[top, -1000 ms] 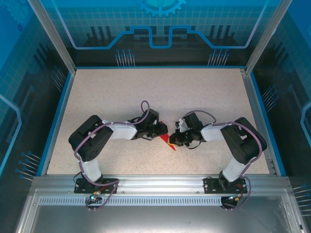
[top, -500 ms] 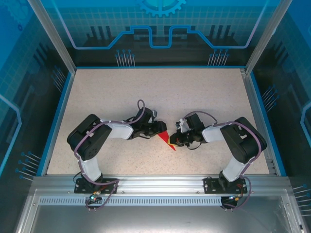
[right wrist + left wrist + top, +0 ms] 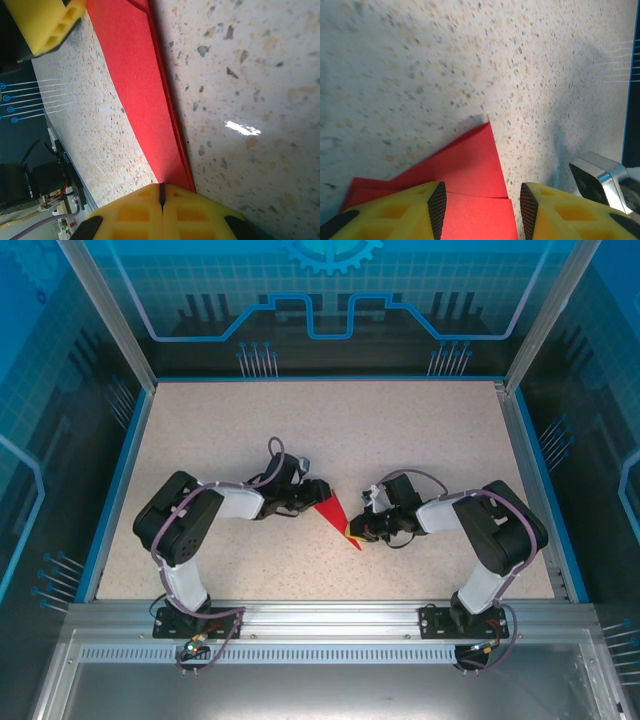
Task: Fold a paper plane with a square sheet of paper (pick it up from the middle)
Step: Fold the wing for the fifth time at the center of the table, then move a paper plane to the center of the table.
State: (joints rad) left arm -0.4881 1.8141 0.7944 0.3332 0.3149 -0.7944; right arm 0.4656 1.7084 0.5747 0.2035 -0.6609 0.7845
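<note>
Top view: folded red paper (image 3: 336,517) is lying mid-worktop (image 3: 250,430) between left hand (image 3: 318,498) and right hand (image 3: 357,531). Left wrist: left hand's fingers (image 3: 395,212) are being held spread over paper. Right wrist: paper's end is being pinched by right hand, pressed together.

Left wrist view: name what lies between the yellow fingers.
The red paper lies between the parted fingers of the left gripper, in the left wrist view.
</note>
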